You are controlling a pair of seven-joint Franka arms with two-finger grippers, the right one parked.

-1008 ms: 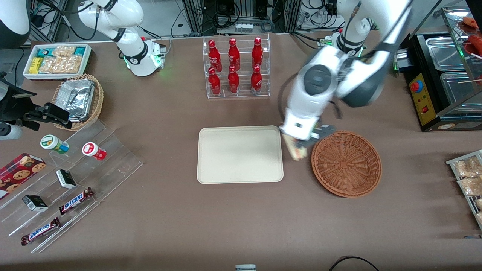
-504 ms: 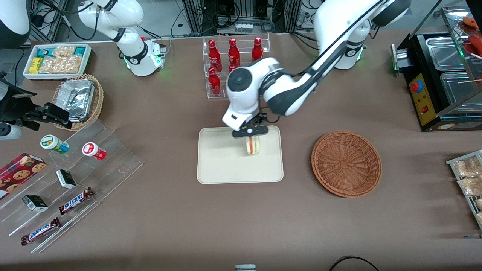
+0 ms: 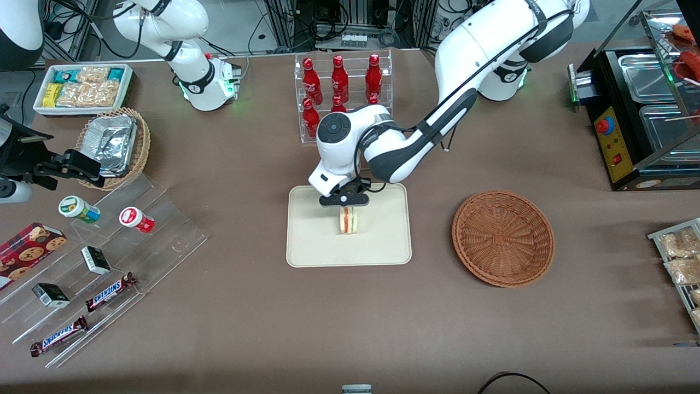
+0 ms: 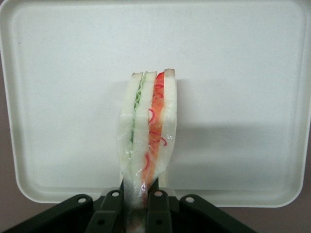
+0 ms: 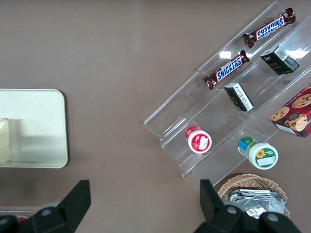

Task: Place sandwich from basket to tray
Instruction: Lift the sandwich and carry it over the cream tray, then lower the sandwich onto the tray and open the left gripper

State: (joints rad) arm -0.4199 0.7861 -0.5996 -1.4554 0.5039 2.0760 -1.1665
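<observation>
Now at the set-down step: over the middle of the flat cream-white rectangular tray, well apart from the empty round reddish-brown wicker basket toward the working arm's end, hangs the black two-finger gripper. Clamped between its fingers, upright on edge: the small wrapped triangular sandwich of white bread with red and green filling. Next, likely, lowering until the wedge rests on the tray, then parting the fingers without tipping it.
</observation>
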